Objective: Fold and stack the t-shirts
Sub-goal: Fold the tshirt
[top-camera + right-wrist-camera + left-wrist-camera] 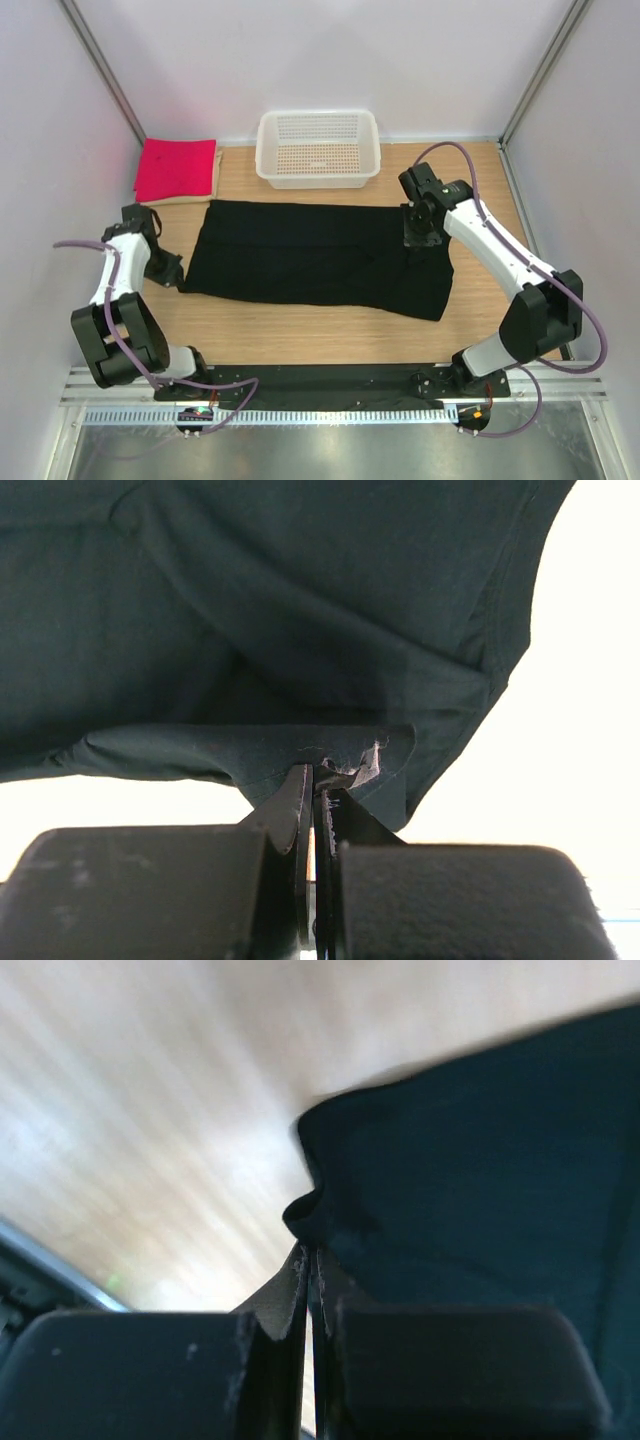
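Both tools (310, 1257) (318, 773) on black t-shirt (320, 255) edges

Bright, even overhead light makes the top view sharp, its shadows soft. The left wrist view shows the wooden table (150, 1110) blurred and washed by glare; in the right wrist view, the backdrop behind the black t-shirt (300, 610) burns out white.

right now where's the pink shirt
In the top view, the pink shirt lies at the far left of the table, on the beige shirt, left of the basket.
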{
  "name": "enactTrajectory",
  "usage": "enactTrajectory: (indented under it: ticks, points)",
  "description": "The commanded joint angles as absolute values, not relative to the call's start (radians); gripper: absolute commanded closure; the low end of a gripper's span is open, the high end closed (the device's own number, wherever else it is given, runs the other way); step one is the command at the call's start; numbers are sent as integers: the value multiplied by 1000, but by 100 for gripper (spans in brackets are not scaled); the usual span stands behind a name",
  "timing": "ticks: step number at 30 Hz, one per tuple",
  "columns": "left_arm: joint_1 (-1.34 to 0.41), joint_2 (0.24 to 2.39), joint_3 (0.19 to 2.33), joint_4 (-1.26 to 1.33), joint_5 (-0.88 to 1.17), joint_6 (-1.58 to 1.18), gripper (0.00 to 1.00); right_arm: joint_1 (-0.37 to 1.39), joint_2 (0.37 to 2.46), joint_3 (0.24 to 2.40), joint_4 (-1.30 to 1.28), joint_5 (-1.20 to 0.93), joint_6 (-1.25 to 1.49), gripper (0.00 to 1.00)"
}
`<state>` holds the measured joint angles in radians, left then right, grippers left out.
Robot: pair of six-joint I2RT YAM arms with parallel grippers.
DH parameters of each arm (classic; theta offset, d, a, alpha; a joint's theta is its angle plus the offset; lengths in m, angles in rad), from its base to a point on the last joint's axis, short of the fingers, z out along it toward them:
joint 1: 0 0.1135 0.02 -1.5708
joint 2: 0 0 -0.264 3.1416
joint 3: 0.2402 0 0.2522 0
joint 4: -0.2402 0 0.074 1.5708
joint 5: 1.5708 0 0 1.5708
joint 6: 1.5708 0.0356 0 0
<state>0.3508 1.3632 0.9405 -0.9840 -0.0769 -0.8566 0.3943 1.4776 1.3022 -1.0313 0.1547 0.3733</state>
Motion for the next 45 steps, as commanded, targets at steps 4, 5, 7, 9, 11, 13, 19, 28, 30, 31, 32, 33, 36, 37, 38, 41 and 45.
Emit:
enactTrajectory:
  ticks: [4, 5, 7, 9, 11, 13, 19, 28, 30, 31, 32, 33, 36, 37, 38, 41, 45]
  points:
    - [241, 1451, 1095, -925, -237, -813, 100, 365, 1555, 1449, -1074, 225, 397, 99]
    - [209, 1463, 1123, -919, -254, -802, 100, 361, 1574, 1468, -1087, 230, 394, 99]
    - [187, 1508, 1152, -910, -278, -776, 100, 350, 1611, 1508, -1089, 236, 391, 99]
    - [176, 1560, 1199, -913, -282, -752, 100, 334, 1644, 1543, -1085, 238, 385, 99]
    - [170, 1595, 1235, -913, -294, -732, 100, 322, 1669, 1572, -1085, 239, 376, 99]
    - [155, 1643, 1284, -916, -307, -703, 100, 308, 1709, 1613, -1094, 250, 370, 99]
    - [117, 1749, 1394, -930, -314, -657, 100, 293, 1784, 1672, -1100, 256, 364, 99]
    - [46, 1873, 1477, -930, -301, -623, 100, 273, 1818, 1687, -1097, 273, 356, 99]
    - [41, 1897, 1496, -930, -302, -614, 100, 270, 1828, 1692, -1098, 279, 354, 99]
    - [43, 1907, 1502, -931, -301, -612, 100, 268, 1832, 1695, -1098, 284, 350, 99]
    - [40, 1914, 1515, -934, -301, -611, 100, 267, 1836, 1697, -1100, 287, 348, 99]
    - [38, 1928, 1523, -934, -298, -609, 100, 265, 1842, 1704, -1100, 288, 345, 99]
    - [34, 1947, 1549, -934, -290, -607, 100, 258, 1851, 1718, -1100, 290, 341, 99]
    - [35, 1960, 1555, -936, -288, -607, 100, 256, 1858, 1724, -1103, 290, 339, 99]
    - [35, 1968, 1560, -940, -281, -606, 100, 258, 1864, 1729, -1107, 291, 336, 99]
    - [26, 1991, 1583, -942, -278, -607, 100, 253, 1878, 1749, -1114, 307, 331, 99]
    - [15, 2013, 1604, -942, -276, -607, 100, 242, 1890, 1775, -1123, 313, 328, 99]
